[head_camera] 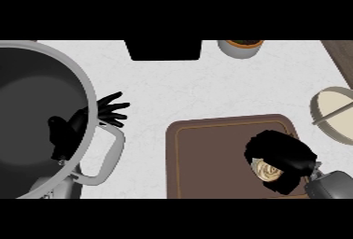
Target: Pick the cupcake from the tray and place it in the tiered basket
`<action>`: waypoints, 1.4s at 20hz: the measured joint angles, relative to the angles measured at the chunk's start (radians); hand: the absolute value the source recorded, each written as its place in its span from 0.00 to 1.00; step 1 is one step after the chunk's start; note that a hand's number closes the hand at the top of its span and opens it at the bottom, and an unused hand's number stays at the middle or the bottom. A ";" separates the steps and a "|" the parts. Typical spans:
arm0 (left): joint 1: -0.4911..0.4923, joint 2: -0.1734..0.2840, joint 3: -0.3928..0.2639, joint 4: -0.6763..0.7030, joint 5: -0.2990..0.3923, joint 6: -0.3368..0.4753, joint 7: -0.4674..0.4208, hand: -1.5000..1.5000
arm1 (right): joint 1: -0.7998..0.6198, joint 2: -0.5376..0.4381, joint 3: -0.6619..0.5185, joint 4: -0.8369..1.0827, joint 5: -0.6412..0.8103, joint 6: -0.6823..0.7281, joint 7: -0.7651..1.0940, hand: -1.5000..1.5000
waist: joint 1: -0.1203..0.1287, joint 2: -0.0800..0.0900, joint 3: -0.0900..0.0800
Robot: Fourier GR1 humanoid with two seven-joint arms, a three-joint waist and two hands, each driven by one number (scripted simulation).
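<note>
Lower right of the frame: brown tray [207, 158] lying flat on the white counter [186, 88]. Over the tray's right part, right hand [286, 151], black fingers curled down and around the cupcake [267, 171]. Only a patch of cream swirled frosting visible, peeking out at the hand's lower left, between thumb and fingers; the rest hidden under the palm. Cupcake within the tray's outline, near its lower right corner; whether lifted off the tray or resting on it, cannot tell.

At left, large grey cooking pot [76, 79] filling the upper and middle left, its rim and a grey handle loop curving down. Left hand [103, 112] at the pot's right rim, fingers spread and straight, holding nothing.

Along the top edge, a black block [165, 49] and a grey cup [241, 48]. At the right edge, a round cream dish [335, 114].
</note>
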 measured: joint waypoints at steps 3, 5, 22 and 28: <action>0.013 -0.001 0.046 -0.037 -0.002 -0.024 0.044 0.50 | 0.086 -0.123 -0.092 0.037 0.034 -0.057 0.035 1.00 | -0.030 -0.006 0.000; 0.015 -0.001 0.066 -0.058 -0.004 -0.031 0.055 0.50 | 0.150 -0.179 -0.151 0.055 0.044 -0.113 0.052 1.00 | -0.041 -0.008 0.000; 0.050 -0.002 0.056 -0.089 -0.007 0.003 0.053 0.50 | 0.455 -0.433 -0.761 -0.089 -0.405 -0.177 -0.060 1.00 | -0.046 -0.005 -0.001; 0.039 -0.002 0.042 -0.086 -0.014 0.025 0.061 0.50 | 0.468 -0.555 -0.999 -0.121 -0.618 0.044 -0.069 1.00 | -0.043 -0.004 -0.002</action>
